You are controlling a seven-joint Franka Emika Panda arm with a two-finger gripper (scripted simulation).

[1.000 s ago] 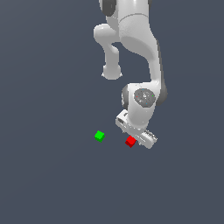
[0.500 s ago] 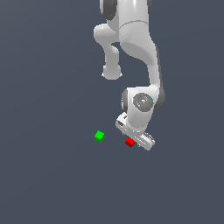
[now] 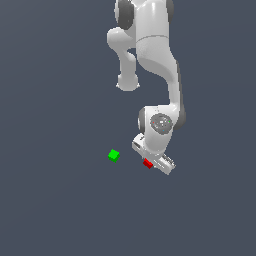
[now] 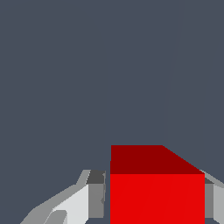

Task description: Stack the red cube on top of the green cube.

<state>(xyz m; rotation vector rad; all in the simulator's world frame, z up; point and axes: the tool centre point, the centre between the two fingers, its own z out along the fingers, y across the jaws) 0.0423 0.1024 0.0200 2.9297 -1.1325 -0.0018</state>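
Red fills the lower part of the wrist view: the red cube [image 4: 156,186] sits between the two grey fingers [image 4: 95,194] of the claw [image 4: 151,197], one finger on each side of it, with a gap still showing beside the left one, so the claw is around the red cube but not yet pinching it. This view shows a bright top face and a darker side face, both plain and unmarked, and nothing else but the flat slate-grey worktop [image 4: 87,65]. The green cube does not appear in it. The exterior view shows what the wrist view lacks: the white arm [image 3: 155,70] reaching down from the top of the frame, the claw [image 3: 152,161] at its lower end, and the red cube [image 3: 147,163] showing only as a small red patch at the claw's edge, mostly covered by the white claw body. The green cube [image 3: 113,155] lies alone on the worktop [image 3: 60,200], apart from the claw, toward the exterior view's left of the red cube, with nothing between them.
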